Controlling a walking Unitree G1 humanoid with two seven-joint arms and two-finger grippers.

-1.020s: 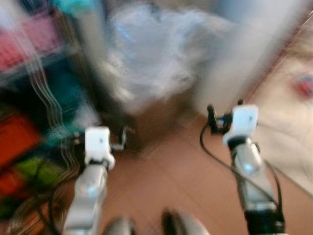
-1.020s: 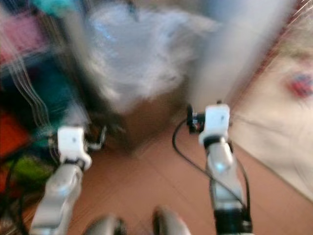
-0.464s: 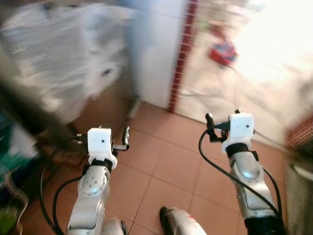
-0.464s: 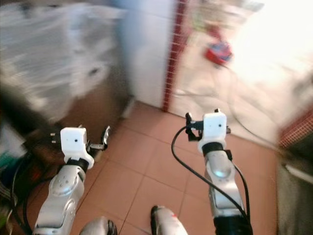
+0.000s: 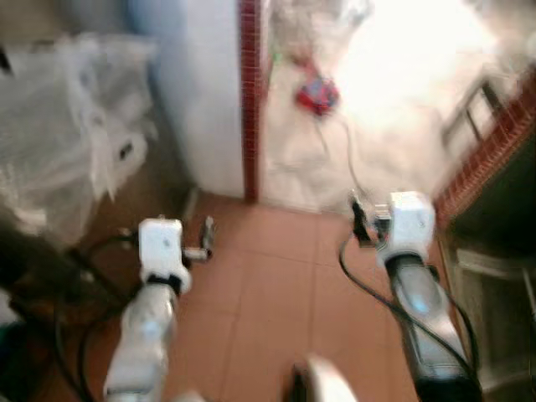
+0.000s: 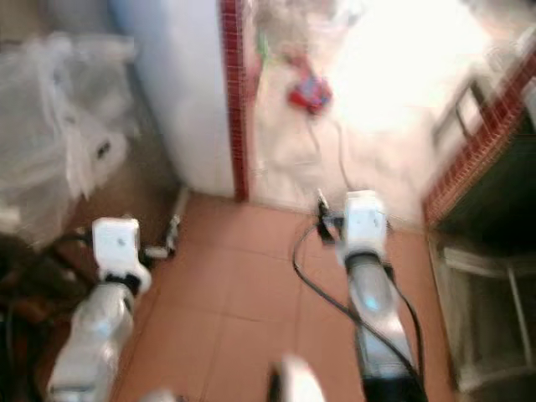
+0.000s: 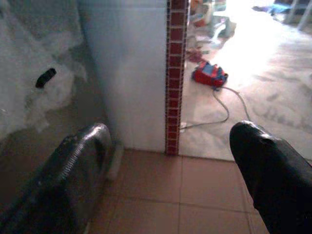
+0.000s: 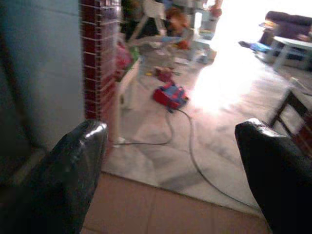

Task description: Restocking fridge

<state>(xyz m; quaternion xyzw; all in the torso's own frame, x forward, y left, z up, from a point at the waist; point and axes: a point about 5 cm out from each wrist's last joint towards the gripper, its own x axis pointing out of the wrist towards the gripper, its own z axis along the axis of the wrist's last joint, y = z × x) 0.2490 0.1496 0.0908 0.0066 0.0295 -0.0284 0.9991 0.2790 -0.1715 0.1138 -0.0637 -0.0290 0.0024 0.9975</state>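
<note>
1. Terracotta floor tiles (image 5: 276, 285) now underfoot; shelves and plastic-wrapped bulk swung off toward 9 o'clock since a second ago. Turning, not yet restocking.
2. Left gripper (image 7: 170, 161) spread wide, empty; right gripper (image 8: 170, 161) spread wide, empty.
3. Fridge and stock: cannot tell where.
4. Red-tiled pillar (image 5: 248, 100) at 12; red toy (image 5: 316, 94) on bright pale floor at 1.

Near floor: we see terracotta-coloured square floor tiles (image 5: 276, 293) under us.
Far floor: at 12 o'clock, pale marbled stone floor (image 7: 273, 102), brightly lit.
Dividing edge: a white wall end with a strip of small dark red tiles (image 7: 174, 73) stands where the two floors meet.
On the pale floor: a red and blue toy-like object (image 8: 170, 96) at about 12 o'clock, with a grey cord (image 8: 187, 146) trailing from it.
At 10 o'clock: crumpled clear plastic sheeting (image 5: 59, 142) resting low; we cannot tell what it covers.
</note>
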